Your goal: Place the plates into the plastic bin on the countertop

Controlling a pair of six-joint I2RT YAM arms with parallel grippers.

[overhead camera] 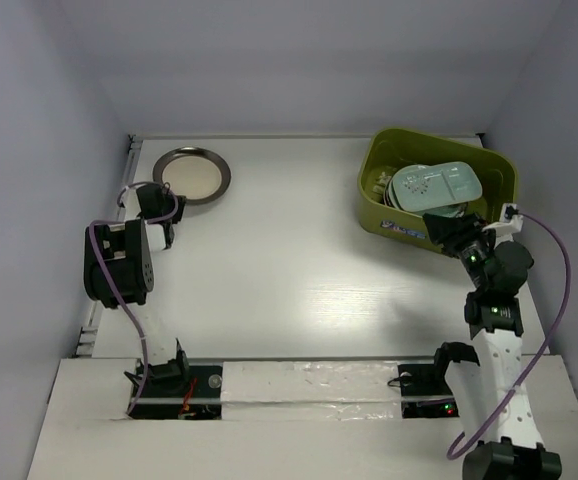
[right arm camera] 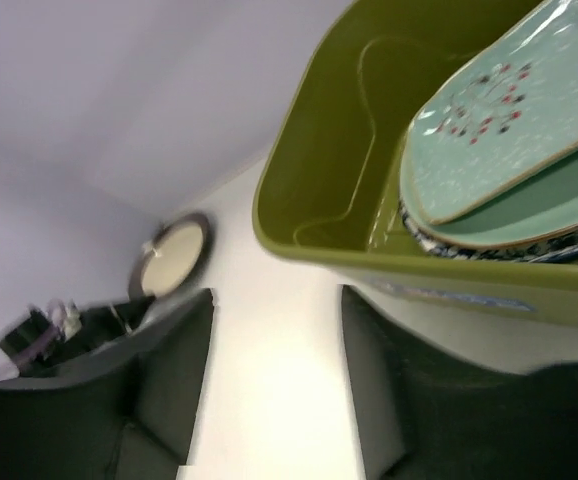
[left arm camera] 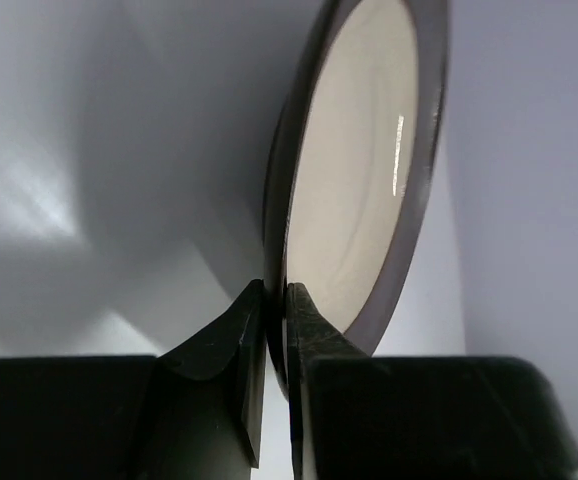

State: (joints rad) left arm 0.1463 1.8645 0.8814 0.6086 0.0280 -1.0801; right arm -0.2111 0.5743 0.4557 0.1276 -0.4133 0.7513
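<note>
Plain pale lavender-grey walls enclose the space on three sides, softly lit.

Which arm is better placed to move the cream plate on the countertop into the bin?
Left. The left gripper is pinched on the rim of the metal-rimmed cream plate. The right gripper is open and empty beside the plastic bin, far from that plate.

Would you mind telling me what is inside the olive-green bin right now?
A mint rectangular plate lies on a mint round plate in the bin; a blue-patterned rim shows beneath. Anything lower is covered.
</note>
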